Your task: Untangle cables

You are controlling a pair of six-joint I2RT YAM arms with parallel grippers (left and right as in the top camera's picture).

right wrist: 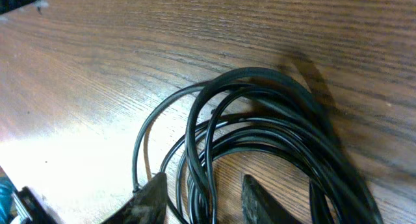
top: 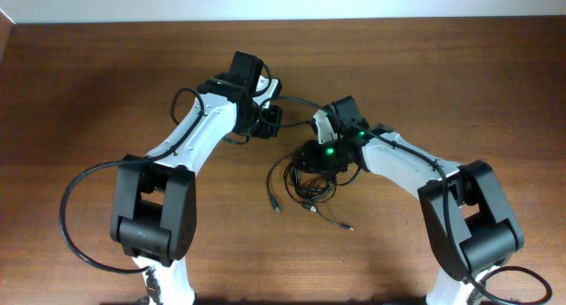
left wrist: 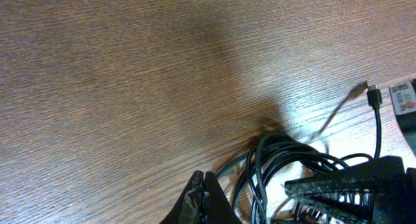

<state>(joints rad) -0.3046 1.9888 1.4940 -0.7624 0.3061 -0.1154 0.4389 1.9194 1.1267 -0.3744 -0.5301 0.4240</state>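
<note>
Brown wood-grain table (top: 88, 93), shown from overhead and from both wrist cameras. Cables (top: 305, 183) lie as a loose black coil near the middle of the table, partly under the right gripper (right wrist: 205, 180), with two plug ends (top: 276, 206) trailing out toward the near edge. No strand runs from the coil up to the left gripper (left wrist: 244, 184), whose fingers are pressed together with no cables between them. Right gripper hangs low over the coil with its fingers spread to either side of several strands, and a gap is visible beside them.
</note>
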